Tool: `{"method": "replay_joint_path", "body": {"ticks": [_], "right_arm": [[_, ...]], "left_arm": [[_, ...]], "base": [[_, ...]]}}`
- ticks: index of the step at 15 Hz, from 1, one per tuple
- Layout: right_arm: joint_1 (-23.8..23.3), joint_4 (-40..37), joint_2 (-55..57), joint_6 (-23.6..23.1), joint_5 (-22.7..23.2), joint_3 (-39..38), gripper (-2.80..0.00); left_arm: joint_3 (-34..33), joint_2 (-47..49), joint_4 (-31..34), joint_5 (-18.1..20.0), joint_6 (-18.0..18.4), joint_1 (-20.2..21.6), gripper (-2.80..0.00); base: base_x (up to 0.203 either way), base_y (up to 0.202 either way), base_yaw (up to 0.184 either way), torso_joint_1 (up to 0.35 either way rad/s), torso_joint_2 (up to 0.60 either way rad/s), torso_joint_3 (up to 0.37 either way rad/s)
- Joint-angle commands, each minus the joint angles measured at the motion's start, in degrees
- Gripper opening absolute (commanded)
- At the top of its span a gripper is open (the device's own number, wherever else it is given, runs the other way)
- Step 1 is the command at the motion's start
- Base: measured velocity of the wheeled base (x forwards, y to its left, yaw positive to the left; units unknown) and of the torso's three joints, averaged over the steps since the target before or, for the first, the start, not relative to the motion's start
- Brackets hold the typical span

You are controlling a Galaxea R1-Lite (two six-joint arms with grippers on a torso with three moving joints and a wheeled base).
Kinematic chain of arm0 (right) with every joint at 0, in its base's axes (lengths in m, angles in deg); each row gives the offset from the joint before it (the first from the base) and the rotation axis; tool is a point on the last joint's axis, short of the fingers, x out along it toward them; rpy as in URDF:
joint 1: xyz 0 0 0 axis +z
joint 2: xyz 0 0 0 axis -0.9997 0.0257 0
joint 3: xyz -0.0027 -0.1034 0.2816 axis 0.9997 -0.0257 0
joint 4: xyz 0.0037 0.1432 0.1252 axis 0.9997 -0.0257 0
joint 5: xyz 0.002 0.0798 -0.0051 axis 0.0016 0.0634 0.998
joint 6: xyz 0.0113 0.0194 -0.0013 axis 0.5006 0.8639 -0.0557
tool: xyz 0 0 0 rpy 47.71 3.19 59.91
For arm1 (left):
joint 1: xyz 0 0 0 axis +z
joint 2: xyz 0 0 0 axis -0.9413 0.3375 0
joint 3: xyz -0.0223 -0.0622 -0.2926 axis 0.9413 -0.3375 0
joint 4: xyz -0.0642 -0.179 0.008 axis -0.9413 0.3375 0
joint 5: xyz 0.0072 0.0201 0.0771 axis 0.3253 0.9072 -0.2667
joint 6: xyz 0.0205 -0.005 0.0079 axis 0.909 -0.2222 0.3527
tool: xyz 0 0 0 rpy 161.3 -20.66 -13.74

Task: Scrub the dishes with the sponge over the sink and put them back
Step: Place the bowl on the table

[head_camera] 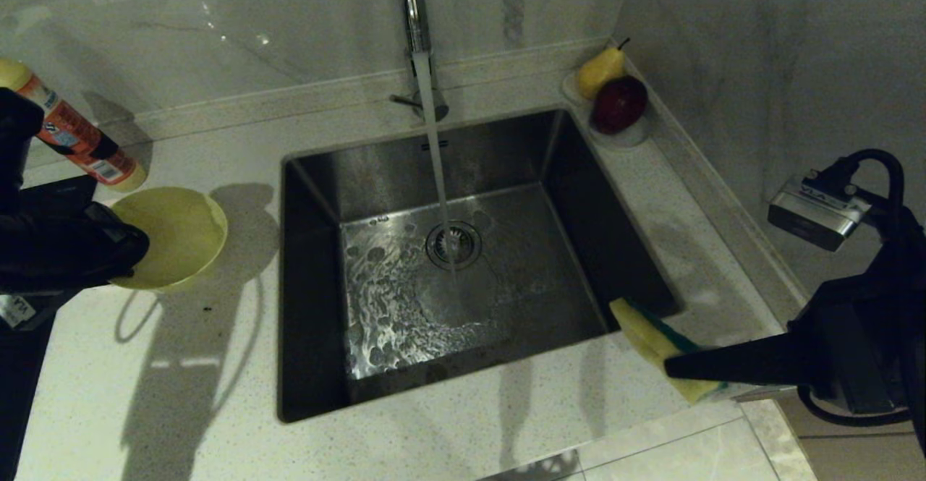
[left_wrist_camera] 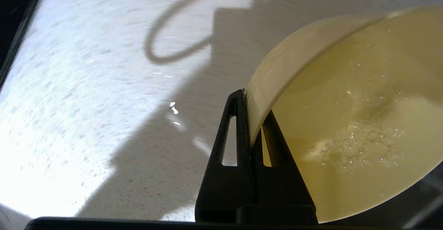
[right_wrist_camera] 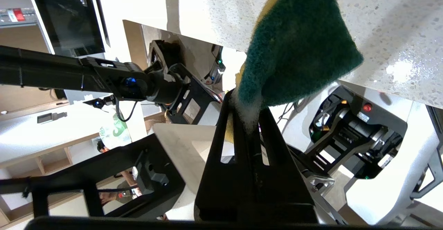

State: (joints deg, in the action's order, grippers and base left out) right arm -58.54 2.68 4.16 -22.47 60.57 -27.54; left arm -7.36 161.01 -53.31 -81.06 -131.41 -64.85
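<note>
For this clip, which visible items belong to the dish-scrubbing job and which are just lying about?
Job: yellow bowl, pinched at its rim by the left gripper; sponge, held by the right gripper; sink with the tap running.

Lying about: orange bottle; pear and apple on a white dish.

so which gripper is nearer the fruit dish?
Right. The right gripper holds the sponge by the sink's near right corner; the left gripper is across the sink from the fruit dish.

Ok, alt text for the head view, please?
The left hand holds a yellow bowl above the counter beside the sink, where the tap runs. The right hand grips the sponge at the sink's near right corner.
</note>
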Motion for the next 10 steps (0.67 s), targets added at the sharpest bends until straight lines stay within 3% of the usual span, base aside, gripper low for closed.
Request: {"method": "replay_joint_path", "body": {"ticks": [1, 4, 10], "right_arm": [[-0.1, 0.0, 1.7, 0.2, 0.2, 0.0, -2.8], [-0.1, 0.0, 2.1, 0.2, 0.2, 0.6, -2.8], [0.0, -0.3, 1.5, 0.2, 0.2, 0.7, -2.8]], "left_arm": [[-0.6, 1.3, 1.2, 0.6, -2.0, 2.6, -2.8], [-1.0, 1.0, 4.1, 4.6, -5.4, 4.0, -2.8], [-4.1, 0.8, 4.9, 4.5, -8.4, 7.1, -2.8]], "base": [[0.0, 0.0, 0.0, 0.0, 0.0, 0.0], [0.0, 0.0, 0.0, 0.0, 0.0, 0.0], [0.0, 0.0, 0.0, 0.0, 0.0, 0.0]]}}
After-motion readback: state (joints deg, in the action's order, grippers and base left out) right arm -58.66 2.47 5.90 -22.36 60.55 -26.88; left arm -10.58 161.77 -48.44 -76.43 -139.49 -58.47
